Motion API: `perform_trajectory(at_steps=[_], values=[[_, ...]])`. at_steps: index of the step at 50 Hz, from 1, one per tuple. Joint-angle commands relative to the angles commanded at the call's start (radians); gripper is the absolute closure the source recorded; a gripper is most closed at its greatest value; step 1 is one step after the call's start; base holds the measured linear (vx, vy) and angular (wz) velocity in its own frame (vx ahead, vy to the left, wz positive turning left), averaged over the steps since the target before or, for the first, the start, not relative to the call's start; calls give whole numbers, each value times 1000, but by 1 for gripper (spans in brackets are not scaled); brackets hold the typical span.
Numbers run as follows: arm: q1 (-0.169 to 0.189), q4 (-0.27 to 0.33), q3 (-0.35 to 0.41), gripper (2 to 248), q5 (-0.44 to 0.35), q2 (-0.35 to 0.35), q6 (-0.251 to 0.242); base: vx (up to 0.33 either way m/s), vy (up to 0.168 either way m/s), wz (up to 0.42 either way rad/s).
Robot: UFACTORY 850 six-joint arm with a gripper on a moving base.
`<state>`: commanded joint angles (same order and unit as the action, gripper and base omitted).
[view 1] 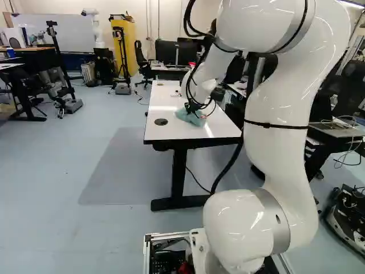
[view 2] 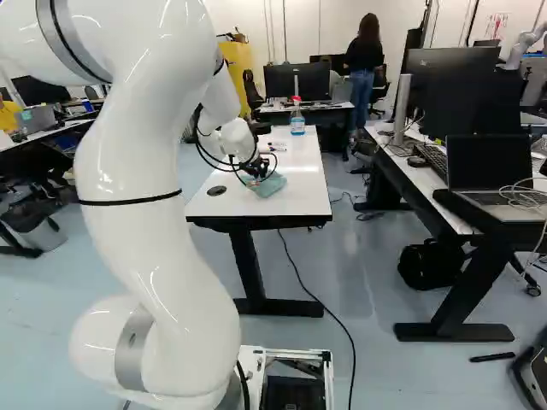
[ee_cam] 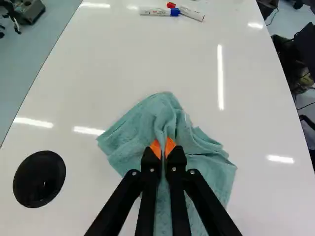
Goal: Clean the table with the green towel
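While the claw [view 2: 260, 175] pinches its fold, the green towel [ee_cam: 130, 135] spreads ahead, beneath and to both sides.

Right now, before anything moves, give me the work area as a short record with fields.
Gripper: shut on a raised fold of the towel, between orange pads
Towel: the green towel, bunched, spread unevenly on the tabletop
Surface: white table, glossy, with light reflections
Ahead of gripper: two markers, lying beyond the towel
Beside gripper: black round disc in the tabletop
Far end of table: bottle with a red top, upright
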<state>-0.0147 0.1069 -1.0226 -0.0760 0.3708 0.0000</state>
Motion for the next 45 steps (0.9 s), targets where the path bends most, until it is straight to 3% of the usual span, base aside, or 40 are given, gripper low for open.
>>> perform_trajectory(at_steps=[24,45], values=[[-68,0,13,220,0,-11,0,0,0,0],[-78,0,117,220,0,-95,0,0,0,0]])
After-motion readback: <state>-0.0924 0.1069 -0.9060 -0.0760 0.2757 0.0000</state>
